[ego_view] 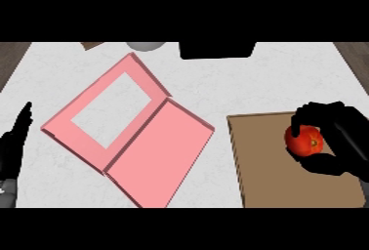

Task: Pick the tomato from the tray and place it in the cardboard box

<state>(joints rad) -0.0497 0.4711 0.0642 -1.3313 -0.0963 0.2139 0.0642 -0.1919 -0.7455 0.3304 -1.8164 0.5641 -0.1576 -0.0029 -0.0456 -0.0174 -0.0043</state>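
Note:
A red tomato [305, 141] sits on the brown tray [267, 161] at the right of the head view. My right hand [346, 139] curls round the tomato, fingers above it and thumb below, hiding parts of its upper left and lower edge. A pink box [155, 151] lies open in the middle of the counter, its lid [79, 117] with a cut-out window folded back to the upper left. My left hand [14, 141] rests open at the left edge, fingers up, well apart from the box.
A grey round object [146, 46] and a black block [216, 50] stand at the counter's far edge. A brown corner [90, 45] shows at the far left. White marble counter [238, 88] lies between the box and the tray.

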